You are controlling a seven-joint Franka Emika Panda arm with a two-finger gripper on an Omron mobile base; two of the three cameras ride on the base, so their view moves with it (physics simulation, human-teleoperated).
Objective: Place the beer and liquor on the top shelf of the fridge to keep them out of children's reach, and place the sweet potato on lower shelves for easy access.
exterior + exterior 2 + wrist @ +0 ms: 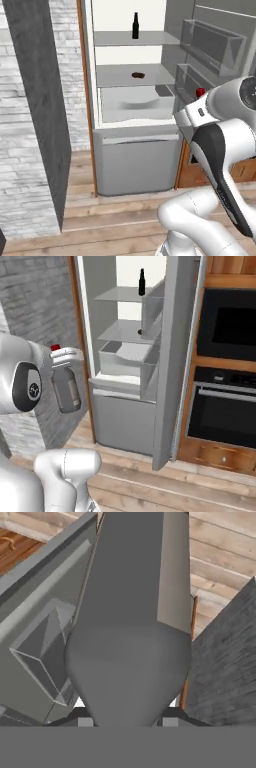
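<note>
1. Risk: liquor hangs by its thin neck, broad body swinging below; could tilt or slip w/ a fast lift.
2. Risk: bottle could clip fridge door or door bins en route; beer already on top shelf, may be knocked.
3. Fingers: nearly closed, clamped on liquor neck below red cap.
4. Liquor: greyish, translucent, sloped shoulders; upright, in air left of open fridge.
5. Sweet potato: on lower shelf.
</note>
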